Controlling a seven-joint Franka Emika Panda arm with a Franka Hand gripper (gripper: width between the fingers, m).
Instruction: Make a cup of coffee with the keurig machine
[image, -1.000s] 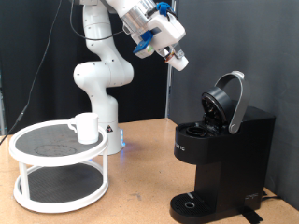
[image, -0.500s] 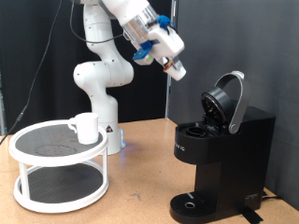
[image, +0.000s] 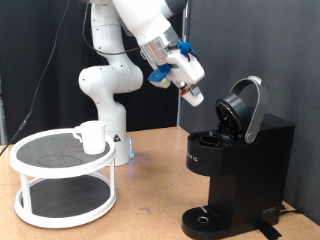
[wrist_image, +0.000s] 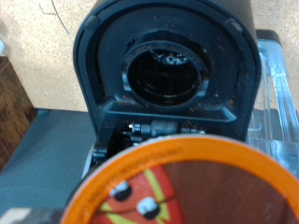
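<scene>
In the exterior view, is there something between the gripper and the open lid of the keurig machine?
No object shows between them. The gripper hangs in the air to the exterior view's left of the keurig machine, whose lid stands raised; only dark background fills the gap.

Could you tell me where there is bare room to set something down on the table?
Bare tabletop lies between the white two-tier stand and the keurig machine. The stand's top tier is open beside the cup. Crowded: the gripper hangs by the machine's raised lid.
</scene>
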